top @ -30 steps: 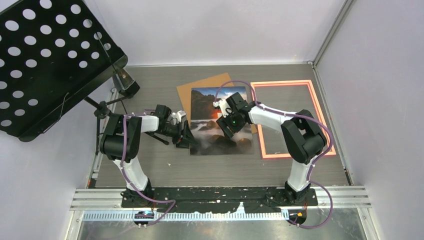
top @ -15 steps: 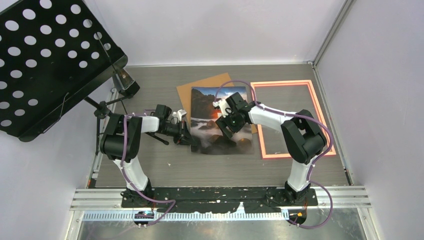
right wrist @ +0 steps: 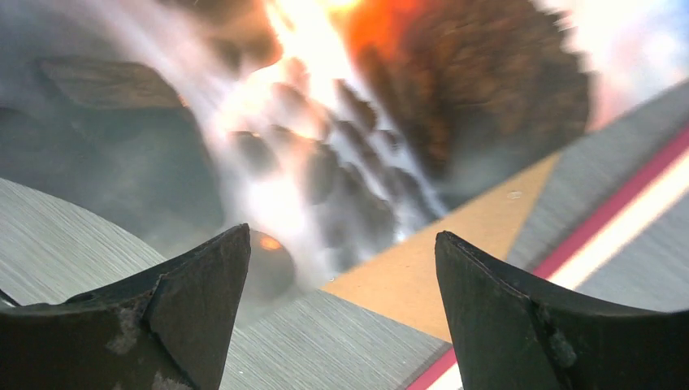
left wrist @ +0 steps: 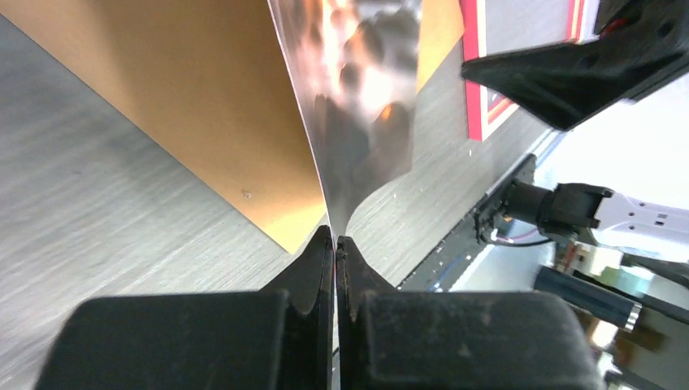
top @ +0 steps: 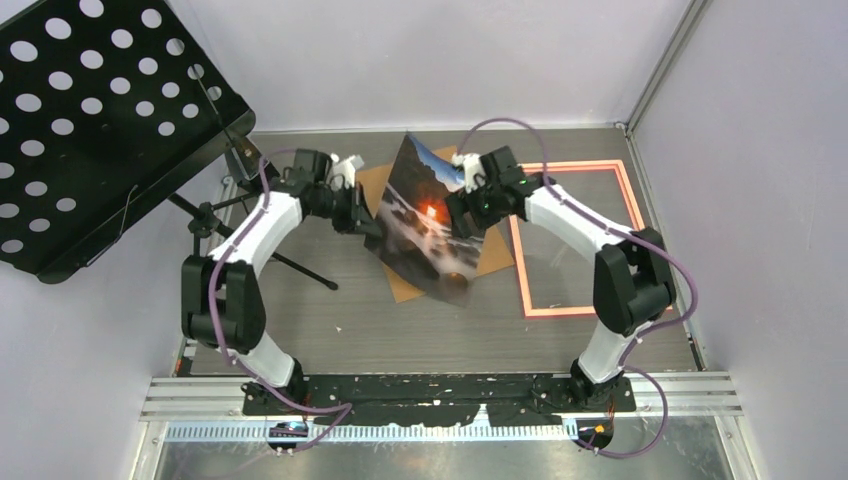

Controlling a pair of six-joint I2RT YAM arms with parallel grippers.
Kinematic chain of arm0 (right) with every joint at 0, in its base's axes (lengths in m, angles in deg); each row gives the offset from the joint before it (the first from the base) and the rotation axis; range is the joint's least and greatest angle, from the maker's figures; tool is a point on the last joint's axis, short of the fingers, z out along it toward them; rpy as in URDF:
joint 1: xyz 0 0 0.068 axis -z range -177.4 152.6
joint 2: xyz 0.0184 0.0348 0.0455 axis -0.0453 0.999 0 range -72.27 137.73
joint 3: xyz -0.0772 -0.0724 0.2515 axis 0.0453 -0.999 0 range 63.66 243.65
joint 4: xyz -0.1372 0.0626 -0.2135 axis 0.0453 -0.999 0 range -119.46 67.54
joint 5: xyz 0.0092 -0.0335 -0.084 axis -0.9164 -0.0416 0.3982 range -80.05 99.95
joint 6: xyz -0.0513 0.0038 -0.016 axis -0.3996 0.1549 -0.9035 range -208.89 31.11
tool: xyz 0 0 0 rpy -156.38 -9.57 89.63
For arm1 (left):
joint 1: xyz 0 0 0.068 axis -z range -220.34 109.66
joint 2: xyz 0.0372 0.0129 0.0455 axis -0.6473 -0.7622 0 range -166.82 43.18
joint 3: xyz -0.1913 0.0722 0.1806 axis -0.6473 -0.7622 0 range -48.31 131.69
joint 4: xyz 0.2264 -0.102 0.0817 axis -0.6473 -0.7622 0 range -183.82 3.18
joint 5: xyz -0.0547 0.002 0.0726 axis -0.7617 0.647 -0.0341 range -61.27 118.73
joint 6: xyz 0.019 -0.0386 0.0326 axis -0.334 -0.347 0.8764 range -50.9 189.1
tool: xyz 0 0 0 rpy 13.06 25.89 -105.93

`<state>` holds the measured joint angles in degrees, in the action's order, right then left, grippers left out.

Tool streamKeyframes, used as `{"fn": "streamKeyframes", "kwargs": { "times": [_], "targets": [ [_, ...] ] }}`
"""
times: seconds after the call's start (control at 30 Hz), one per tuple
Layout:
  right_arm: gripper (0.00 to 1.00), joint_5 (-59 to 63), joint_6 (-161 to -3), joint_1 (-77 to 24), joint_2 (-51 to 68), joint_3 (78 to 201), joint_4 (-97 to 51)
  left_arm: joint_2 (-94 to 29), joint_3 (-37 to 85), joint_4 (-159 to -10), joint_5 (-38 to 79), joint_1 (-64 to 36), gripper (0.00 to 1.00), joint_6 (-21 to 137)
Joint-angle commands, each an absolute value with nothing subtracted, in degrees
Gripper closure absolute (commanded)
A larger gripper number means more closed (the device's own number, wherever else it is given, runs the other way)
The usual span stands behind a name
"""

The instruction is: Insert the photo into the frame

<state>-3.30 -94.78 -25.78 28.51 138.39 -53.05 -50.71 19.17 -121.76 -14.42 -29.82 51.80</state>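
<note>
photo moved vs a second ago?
Yes. The photo lay flat beside the frame; now it is lifted and tilted, its top corner past the frame's far rail in the top view, pinched in the left gripper.

No readable text, labels, brands, numbers or signs in any view.

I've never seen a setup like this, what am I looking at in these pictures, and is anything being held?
Two robot arms are bolted at the near edge of a table. One picture looks down from above; the other two come from a camera on each wrist. The left gripper is shut on the edge of the photo, lifted and tilted. The right gripper is open near it, holding nothing. On the table lie a brown board and, to its right, the empty pink-orange frame. A black music stand stands far left.
</note>
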Motion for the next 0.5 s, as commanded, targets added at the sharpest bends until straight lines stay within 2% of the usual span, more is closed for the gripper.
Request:
{"fn": "streamKeyframes", "kwargs": {
  "times": [0.0, 0.2, 0.47],
  "targets": [
    [0.10, -7.9, -89.5, -22.1, 22.9, 145.5, -53.5, -45.6, 29.2, -133.6, -5.3, -29.7, 1.00, 57.2],
    [0.10, -9.4, -85.7, -21.3, 20.6, 149.4, -53.8, -42.7, 40.3, -140.3, 2.7, -28.9, 1.00, 60.0],
    [0.11, -15.2, -78.1, -19.4, 20.4, 152.9, -51.9, -41.1, 53.0, -148.1, 12.4, -22.9, 1.00, 65.2]
  ]
}}
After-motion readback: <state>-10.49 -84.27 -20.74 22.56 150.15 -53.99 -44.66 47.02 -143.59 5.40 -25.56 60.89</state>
